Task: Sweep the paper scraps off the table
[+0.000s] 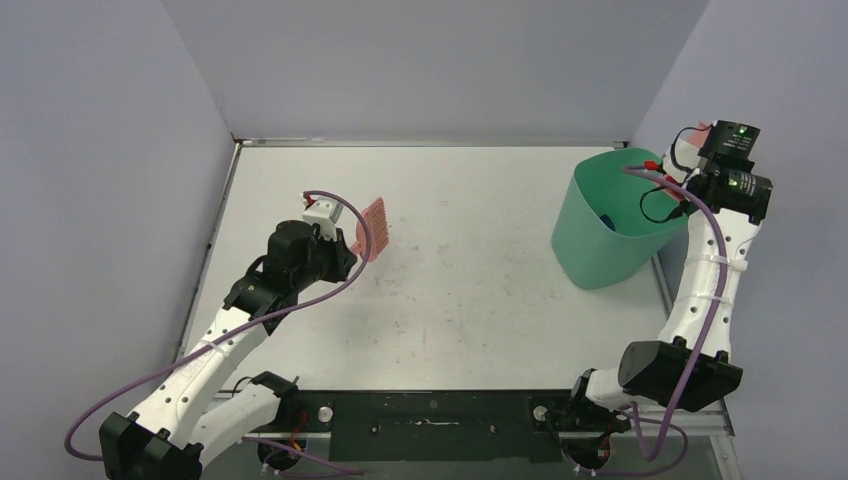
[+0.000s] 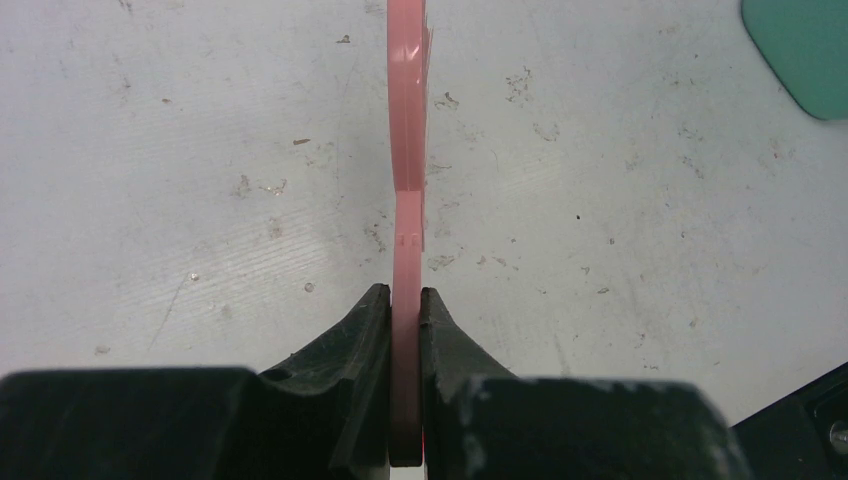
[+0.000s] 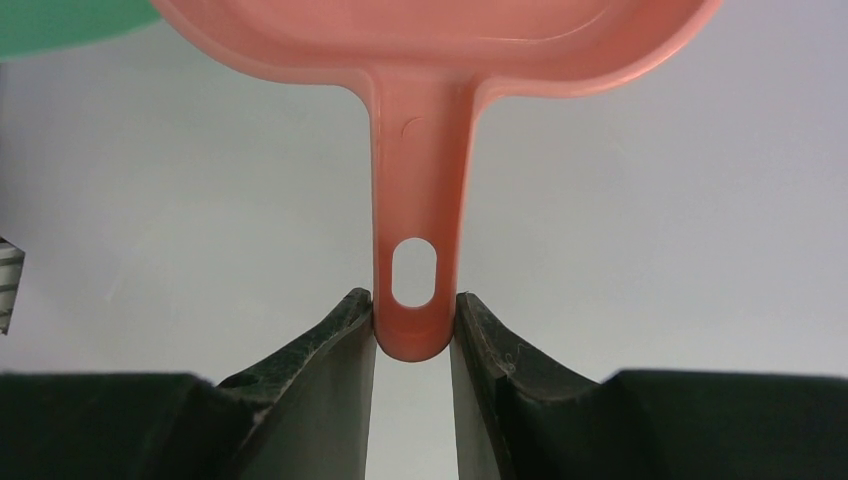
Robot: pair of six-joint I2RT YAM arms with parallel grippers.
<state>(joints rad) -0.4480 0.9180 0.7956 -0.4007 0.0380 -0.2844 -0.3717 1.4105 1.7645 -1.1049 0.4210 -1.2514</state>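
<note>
Dustpan at the bin, brush held aside

Over on the right, the right gripper (image 3: 413, 310) has its fingers drawn nearly together, pinching the narrow handle end of the pink dustpan (image 3: 430, 40) up by the rim of the green bin (image 1: 600, 250), presumably so the pan can tip its load in. One dark blue bit of the paper scraps (image 1: 607, 222) lies inside the bin; I can make out no others. The left gripper (image 2: 405, 300) is clamped tight on the flat handle of the pink brush (image 1: 372, 228) over the left part of the table (image 1: 480, 320), likely kept out of the way.
</note>
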